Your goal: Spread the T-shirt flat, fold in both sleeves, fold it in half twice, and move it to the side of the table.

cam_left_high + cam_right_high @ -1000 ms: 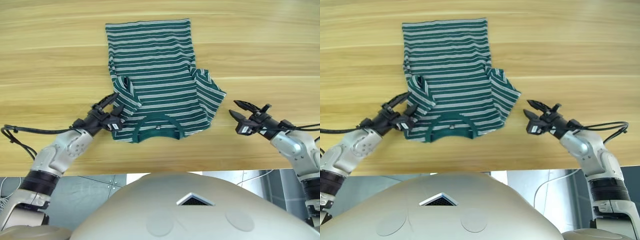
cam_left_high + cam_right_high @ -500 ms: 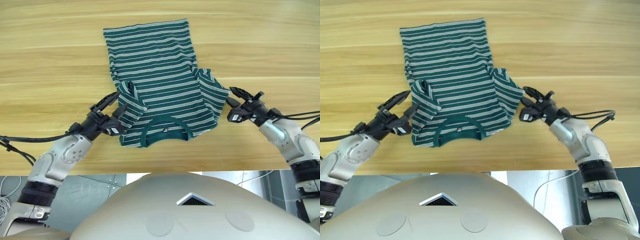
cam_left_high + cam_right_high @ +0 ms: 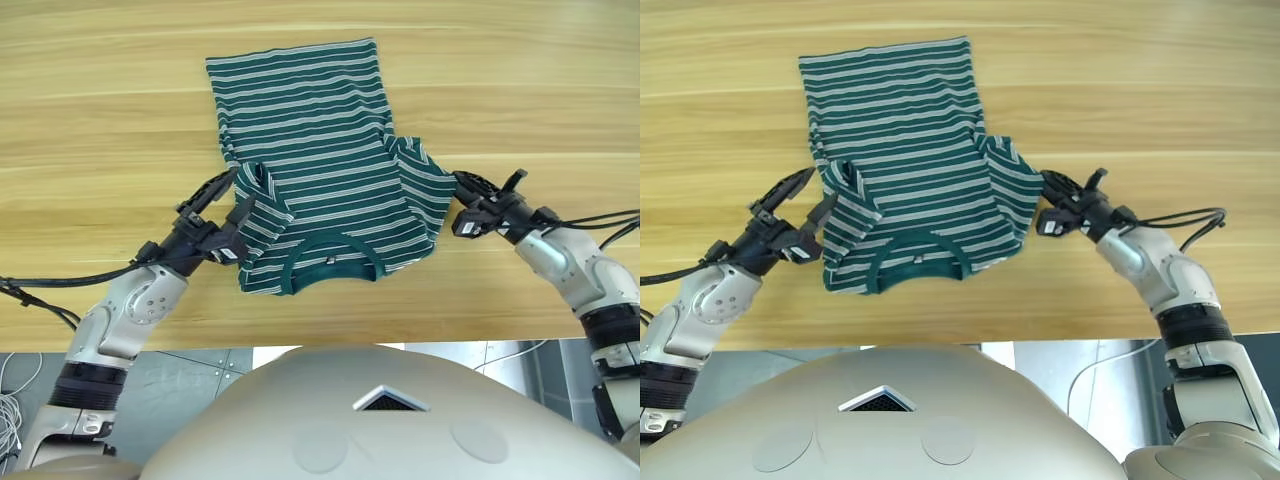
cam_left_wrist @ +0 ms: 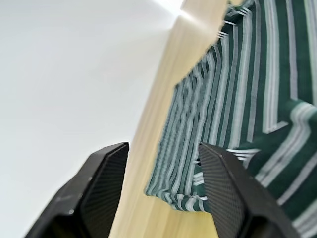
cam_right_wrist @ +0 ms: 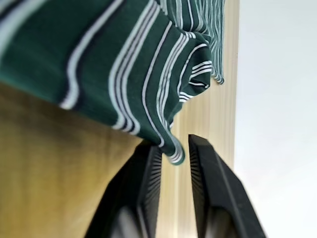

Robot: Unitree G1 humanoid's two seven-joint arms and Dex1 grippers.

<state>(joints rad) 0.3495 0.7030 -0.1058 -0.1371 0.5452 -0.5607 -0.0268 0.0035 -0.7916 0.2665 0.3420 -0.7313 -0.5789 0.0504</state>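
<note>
The left gripper is held spread beside the T-shirt, left of centre; the right gripper is pinched on its opposite sleeve. The shirt is laid mid-frame on the table, long axis vertical, collar lowermost.

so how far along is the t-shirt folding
Early. Done: the T-shirt lies on the table, body mostly flat, left sleeve folded in. In hand: the right gripper is at the right sleeve edge, the open left gripper beside the left sleeve. Left: right sleeve fold, both halvings, moving it aside.
</note>
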